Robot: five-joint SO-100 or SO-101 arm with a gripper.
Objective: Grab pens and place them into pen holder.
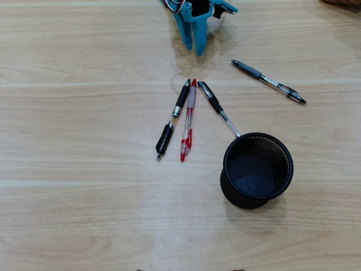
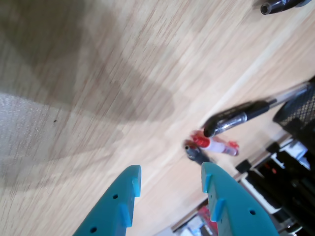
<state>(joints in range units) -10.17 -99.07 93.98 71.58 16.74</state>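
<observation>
teal end effector (image 1: 194, 48) open, pens (image 1: 186, 120) just below, w/o contact.

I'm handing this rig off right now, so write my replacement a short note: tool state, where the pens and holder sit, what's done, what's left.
Tool: open and empty, at the top edge of the overhead view, above the pens.
Pen holder: upright, lower right of centre, nothing visible inside.
Pens, all on the table: a black pen, the red pen beside it, a third black pen angled with its far end at the holder's rim, and a fourth black pen alone at the upper right.
Done: nothing yet.
Left: all four pens go into the holder.
</observation>
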